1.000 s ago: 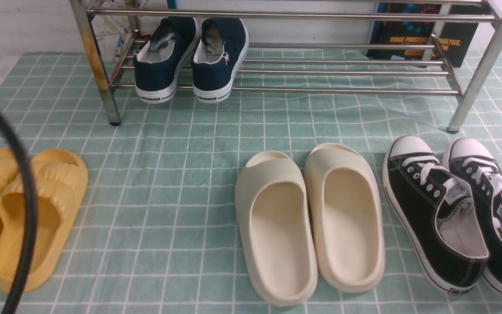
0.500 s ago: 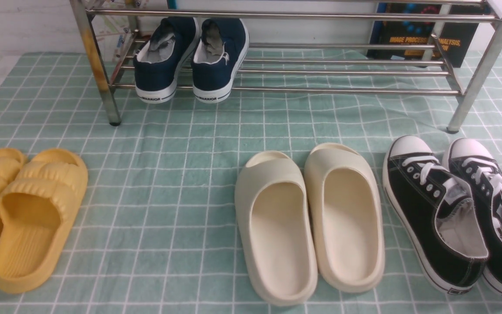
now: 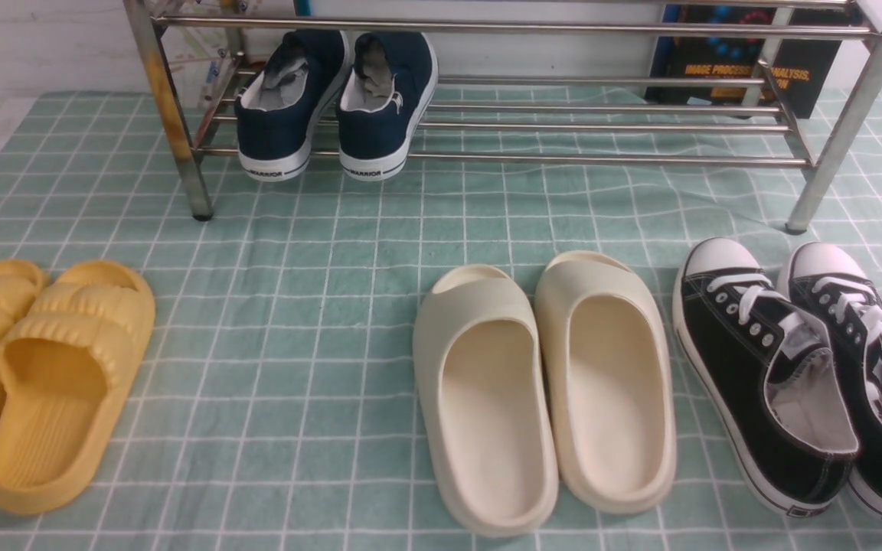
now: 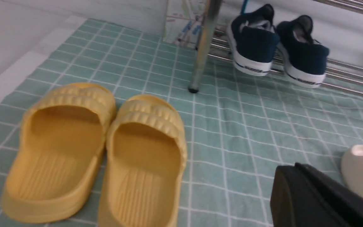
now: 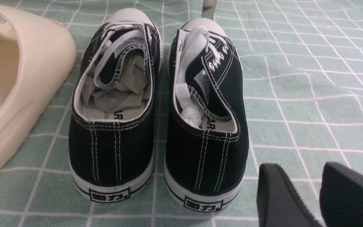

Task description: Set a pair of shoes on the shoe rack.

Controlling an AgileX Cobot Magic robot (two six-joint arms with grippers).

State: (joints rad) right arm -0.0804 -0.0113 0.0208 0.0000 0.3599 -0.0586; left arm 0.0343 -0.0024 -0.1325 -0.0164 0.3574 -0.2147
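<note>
Navy canvas, white rubber soles, grey insoles: the pair of shoes (image 3: pixel 334 103) sits on the lowest bars of the shoe rack (image 3: pixel 563 159), at its left end beside the left front leg. The two lie side by side, heels toward the camera and hanging a little past the front bar, toes aimed at the wall, so their length runs across the bars. The rack is all shiny round steel tubing, and its top is cut off by the frame edge. On the green checked cloth (image 3: pixel 295 367) in front rest ribbed yellow slides (image 3: pixel 50 383) at the left, partly out of frame, smooth cream slides (image 3: pixel 544 390) in the middle, and black lace-up sneakers (image 3: pixel 801 383) with white toe caps at the right, cropped at the edge. Behind the rack stands a dark book (image 3: pixel 739 69), its title only half readable. Neither arm appears from the front. The left gripper (image 4: pixel 310 198) shows as one blurred black mass, fingers pressed together on nothing. The right gripper (image 5: pixel 321 201) hovers behind the sneakers' heels, fingers apart with cloth visible between them.
</note>
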